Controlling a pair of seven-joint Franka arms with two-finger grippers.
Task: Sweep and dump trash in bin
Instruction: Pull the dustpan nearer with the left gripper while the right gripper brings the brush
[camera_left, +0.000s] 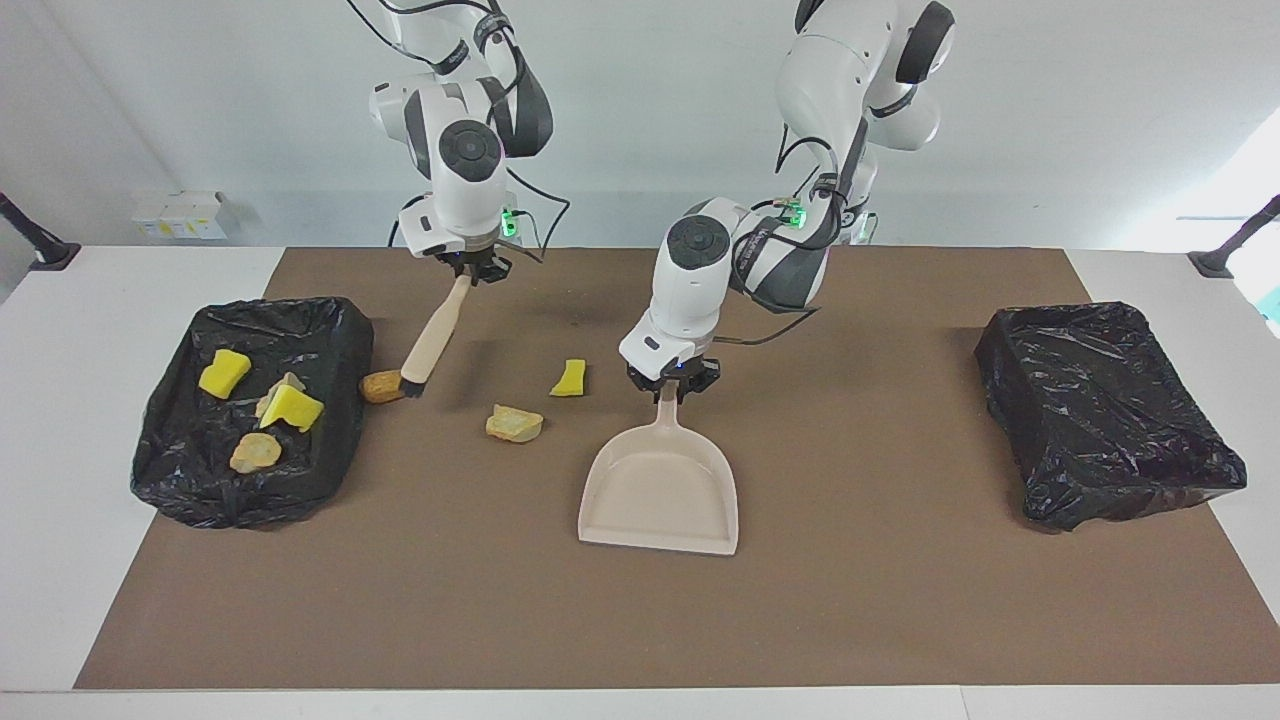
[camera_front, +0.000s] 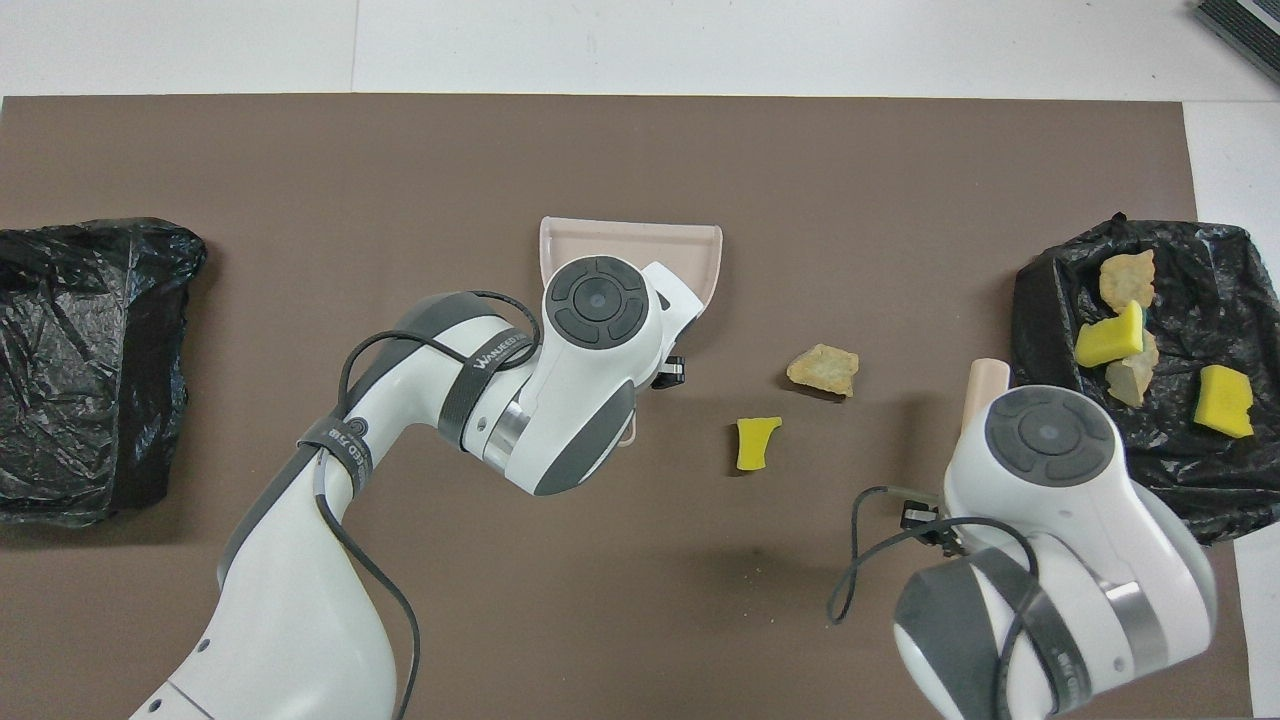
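left claw: pinching the dustpan handle, mid-counter; pan flat on the mat, mouth toward the edge farthest from the robots.
right claw: pinching the brush handle; brush slants down, bristle end on the mat just beside the bin.
bin at the right arm's end: black-bagged, holds four scraps, two yellow sponge bits and two tan lumps.
bin at the left arm's end: black-bagged, near the counter's end edge.
loose trash: three scraps on the mat.
- orange-tan lump: touching the brush tip, beside the right-end bin.
- bread-like lump: between brush and dustpan.
- yellow sponge bit: near the dustpan handle, nearer the robots than the bread-like lump.
counter: brown mat over white top.
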